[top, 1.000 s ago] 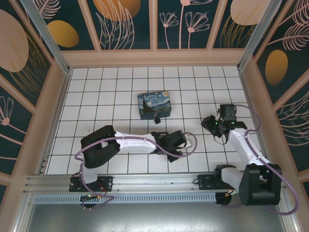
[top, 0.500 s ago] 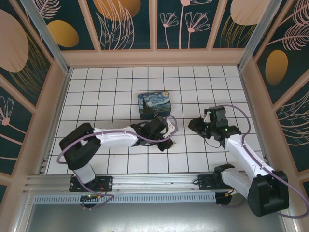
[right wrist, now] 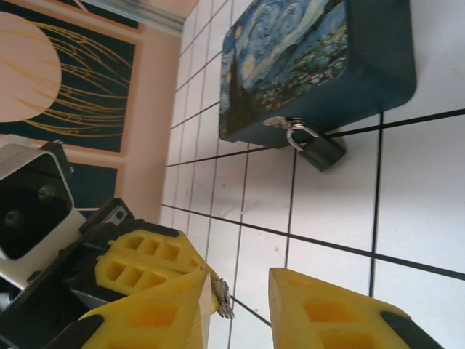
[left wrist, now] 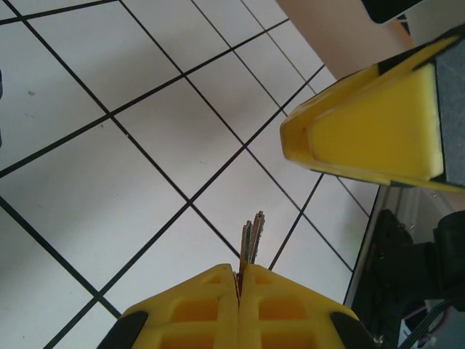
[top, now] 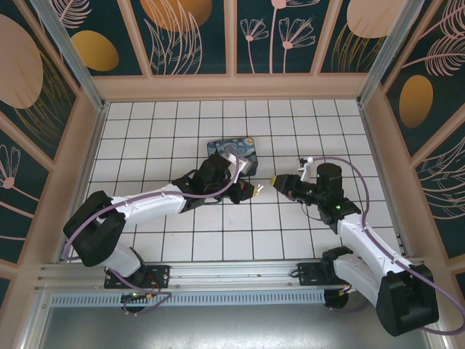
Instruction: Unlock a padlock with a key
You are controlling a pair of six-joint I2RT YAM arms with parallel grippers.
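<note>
A white tabletop ruled with black grid lines [top: 145, 138] is filling the middle of the top view, and soft, even light is falling on it. A pale peach wooden border [top: 232, 87] is framing it at the back and along both sides. Dark teal wall panels with pale line-drawn plants [top: 207, 43] and golden ovals [top: 94, 49] are rising behind that border. Slanted silver metal posts [top: 64, 49] are crossing the upper corners. A ribbed aluminium rail [top: 240, 273] is running along the lower edge, above a grey perforated strip [top: 232, 298].
</note>
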